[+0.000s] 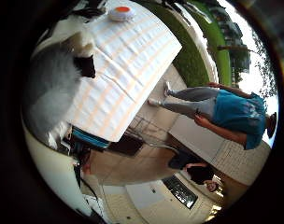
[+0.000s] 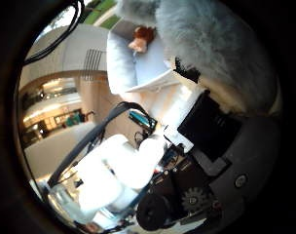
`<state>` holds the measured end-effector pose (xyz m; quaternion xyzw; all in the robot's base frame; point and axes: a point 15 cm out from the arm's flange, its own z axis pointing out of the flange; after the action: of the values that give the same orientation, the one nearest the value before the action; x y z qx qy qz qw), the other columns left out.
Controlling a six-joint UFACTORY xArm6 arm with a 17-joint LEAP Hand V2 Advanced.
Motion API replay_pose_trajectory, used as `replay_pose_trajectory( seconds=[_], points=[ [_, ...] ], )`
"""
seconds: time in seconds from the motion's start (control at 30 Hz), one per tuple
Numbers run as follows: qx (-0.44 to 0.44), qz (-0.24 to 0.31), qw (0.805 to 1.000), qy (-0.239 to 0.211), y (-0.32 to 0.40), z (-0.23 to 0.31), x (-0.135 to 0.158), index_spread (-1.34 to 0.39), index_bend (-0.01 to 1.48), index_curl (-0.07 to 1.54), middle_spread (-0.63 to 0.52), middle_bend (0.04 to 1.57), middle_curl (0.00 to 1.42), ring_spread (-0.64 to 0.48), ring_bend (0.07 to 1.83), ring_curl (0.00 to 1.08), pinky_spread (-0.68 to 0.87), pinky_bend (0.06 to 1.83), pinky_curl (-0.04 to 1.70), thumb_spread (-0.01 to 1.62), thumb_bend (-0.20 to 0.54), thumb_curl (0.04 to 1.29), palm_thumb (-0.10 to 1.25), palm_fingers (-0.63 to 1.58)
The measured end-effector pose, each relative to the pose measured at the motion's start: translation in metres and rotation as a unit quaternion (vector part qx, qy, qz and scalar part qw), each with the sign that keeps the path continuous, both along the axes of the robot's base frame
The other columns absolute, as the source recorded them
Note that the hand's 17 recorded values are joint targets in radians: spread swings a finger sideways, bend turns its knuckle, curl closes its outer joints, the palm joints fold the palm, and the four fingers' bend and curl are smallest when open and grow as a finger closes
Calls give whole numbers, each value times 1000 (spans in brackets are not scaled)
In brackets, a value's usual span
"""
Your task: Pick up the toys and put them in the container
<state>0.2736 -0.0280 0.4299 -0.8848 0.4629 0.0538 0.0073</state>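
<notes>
Out on the patio stands a table [image 1: 128, 65] with a striped cloth. A grey plush toy [image 2: 221, 53] fills the palm views, apparently clutched in the hand [image 2: 201, 161]. Carrying step, I'd say; next comes reaching the container, in view here.

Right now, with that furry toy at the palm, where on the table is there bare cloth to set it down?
The striped tablecloth is bare across its middle and out to the near edge. A small round toy with an orange top sits at the far edge. The grey furry toy crowds the palm side. The container already holds a brown toy.
</notes>
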Motion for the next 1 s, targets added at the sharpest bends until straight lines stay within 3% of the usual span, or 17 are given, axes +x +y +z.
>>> replay_pose_trajectory(
  seconds=[0.1,0.23,0.33,0.43,0.6,0.67,0.73,0.77,0.8,0.83,0.93,1.0],
  points=[
    [57,-6,998,-28,41,32,4,-836,702,326,-252,1150,979,-131,1301,859,189,1488,734,1198,-16,537,990,957],
    [113,4,993,-29,103,45,10,-877,764,382,-251,1191,1013,-143,1337,885,162,1518,778,1203,-16,550,986,904],
    [130,10,990,-59,139,47,33,-899,793,426,-249,1219,1032,-148,1364,900,147,1534,805,1206,-20,557,974,865],
    [141,4,987,-73,173,25,60,-916,810,475,-246,1245,1047,-152,1399,911,136,1545,832,1209,-26,556,939,828],
    [135,-6,990,-31,204,-47,87,-870,856,586,-218,1205,1018,-105,1394,867,155,1464,833,1218,-25,538,892,810],
    [130,-11,991,-17,208,-66,94,-807,845,617,-187,1133,969,-64,1317,820,191,1432,807,1217,-28,529,877,793],
    [120,-11,993,6,209,-85,96,-678,786,641,-158,999,902,-19,1229,783,229,1356,800,1210,-35,516,845,524],
    [98,-7,995,26,203,-100,95,-580,750,661,-139,861,855,40,1175,784,265,1311,820,1198,-40,510,822,181],
    [84,-1,996,34,198,-107,95,-549,735,659,-125,795,821,65,1141,768,281,1274,804,1192,-39,508,817,66],
    [67,6,997,42,193,-114,94,-510,660,615,-78,632,737,125,955,689,313,1181,757,1174,-37,504,810,-258],
    [17,37,997,65,178,-125,95,-504,484,503,-5,413,609,201,717,545,359,1049,636,1142,-31,498,810,-354],
    [13,61,996,62,178,-116,103,-498,340,432,46,271,530,249,601,456,399,958,562,1123,-25,496,821,-286]
  ],
)
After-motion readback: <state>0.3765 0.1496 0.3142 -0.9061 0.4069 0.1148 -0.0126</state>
